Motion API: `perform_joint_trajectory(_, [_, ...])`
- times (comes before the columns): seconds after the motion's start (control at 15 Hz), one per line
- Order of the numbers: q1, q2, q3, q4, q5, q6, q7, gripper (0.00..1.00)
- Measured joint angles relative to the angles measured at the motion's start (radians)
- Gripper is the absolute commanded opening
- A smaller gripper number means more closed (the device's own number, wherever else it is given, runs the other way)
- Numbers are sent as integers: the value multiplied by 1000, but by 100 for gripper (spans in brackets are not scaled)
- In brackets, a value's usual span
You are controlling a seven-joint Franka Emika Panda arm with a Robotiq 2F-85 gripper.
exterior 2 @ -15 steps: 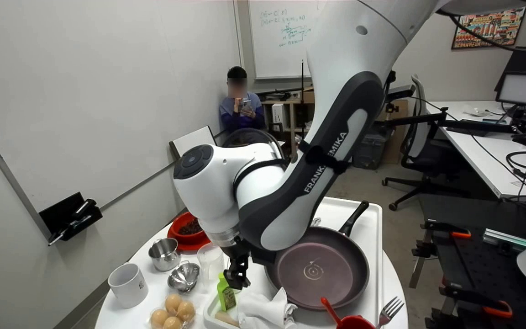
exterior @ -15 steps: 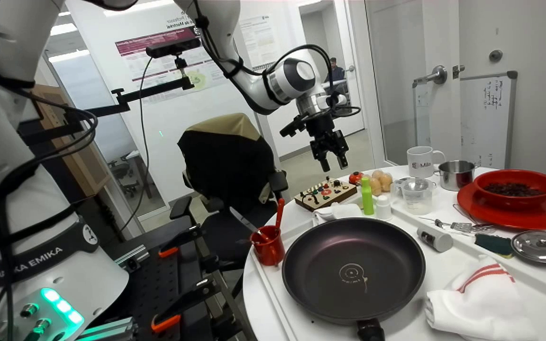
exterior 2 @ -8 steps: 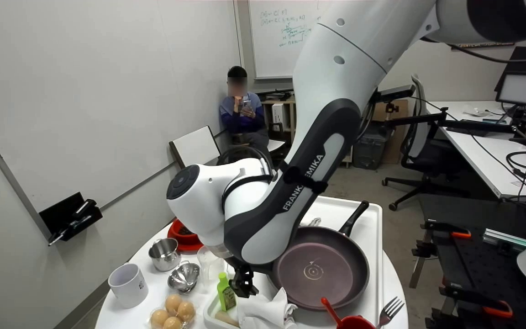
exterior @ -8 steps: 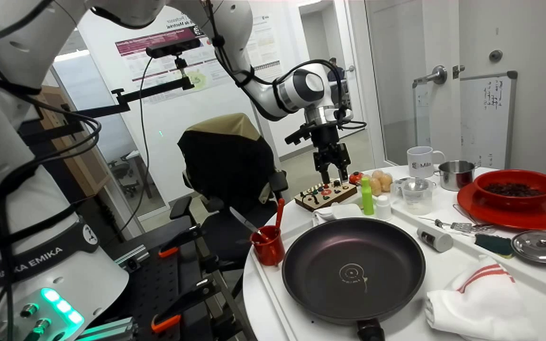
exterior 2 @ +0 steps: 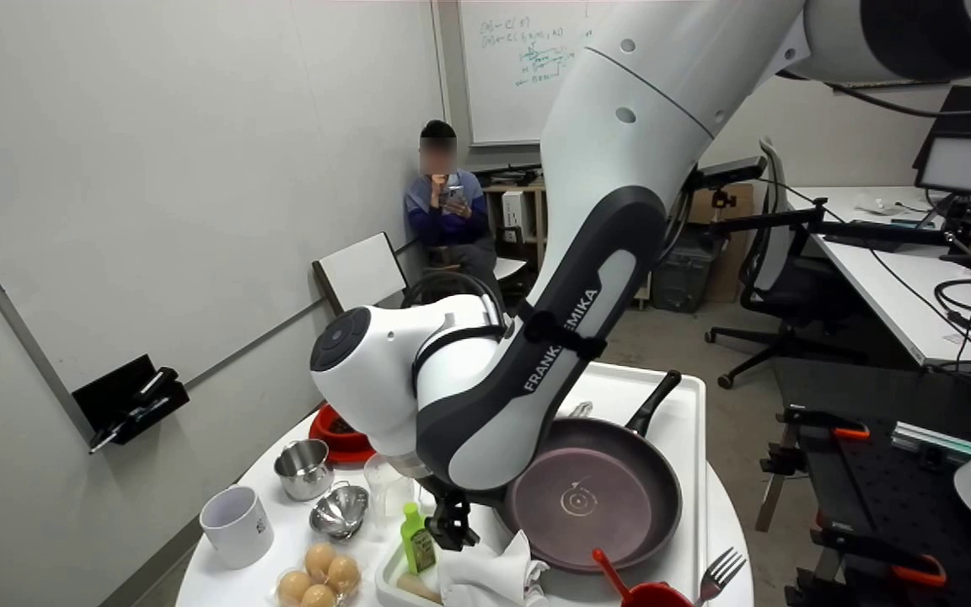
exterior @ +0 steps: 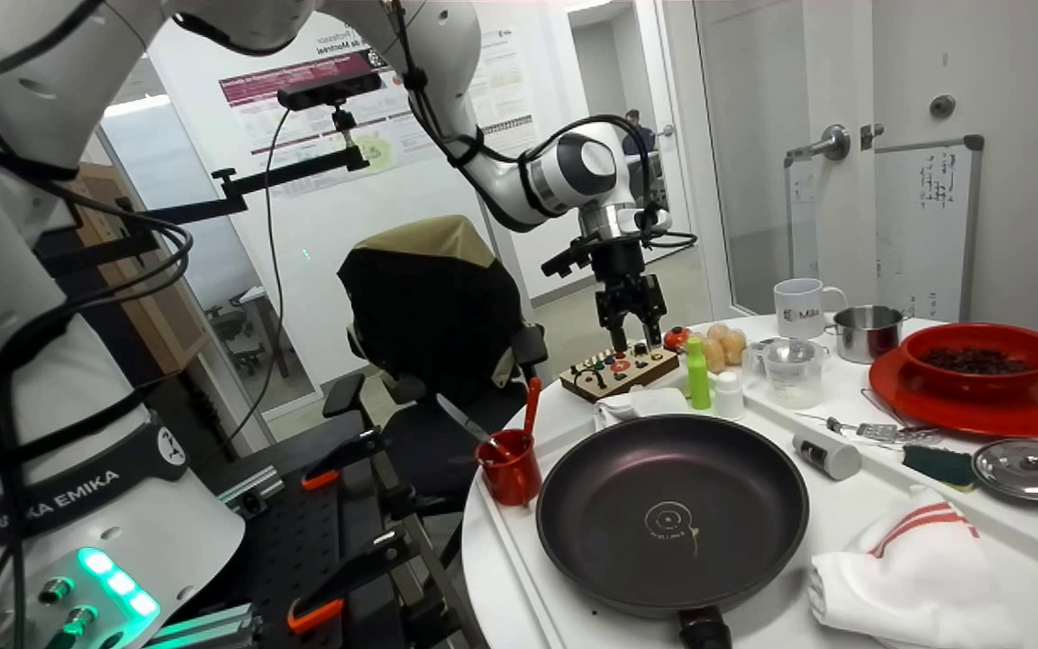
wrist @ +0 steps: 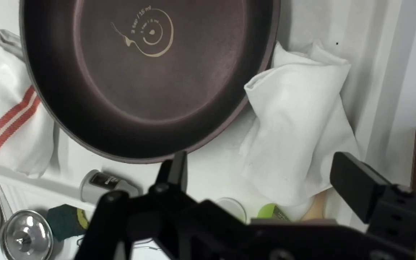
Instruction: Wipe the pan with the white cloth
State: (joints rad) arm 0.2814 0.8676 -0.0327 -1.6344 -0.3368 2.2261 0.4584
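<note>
A dark frying pan (exterior: 672,505) lies on the white tray and also shows in an exterior view (exterior 2: 591,506) and the wrist view (wrist: 157,83). A plain white cloth (wrist: 294,126), folded and crumpled, lies beside the pan's rim; both exterior views show it (exterior: 643,403) (exterior 2: 485,575). A second white cloth with red stripes (wrist: 16,119) lies on the pan's other side (exterior: 924,577). My gripper (wrist: 260,159) is open and empty, pointing down above the plain cloth, with the cloth between its spread fingers in the wrist view. It hangs above the table in both exterior views (exterior: 637,341) (exterior 2: 452,533).
A green bottle (exterior 2: 417,541) and a small white bottle (exterior: 729,397) stand close by the cloth. A red mug with utensils (exterior: 512,473) stands at the tray's edge. A wooden board with small pieces (exterior: 618,370) lies behind the cloth. A grey shaker (exterior: 825,453) lies beside the pan.
The arm has come down, bringing the open gripper lower and closer to the plain cloth. Over the last half second it has hardly moved. The pan and cloths have not moved.
</note>
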Motion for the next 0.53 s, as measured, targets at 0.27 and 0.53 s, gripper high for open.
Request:
perform_joint_trajectory(0.27, [6, 44, -1, 4, 0, 21, 0, 100])
perform_joint_trajectory(0.53, [28, 111, -18, 22, -4, 94, 0, 100])
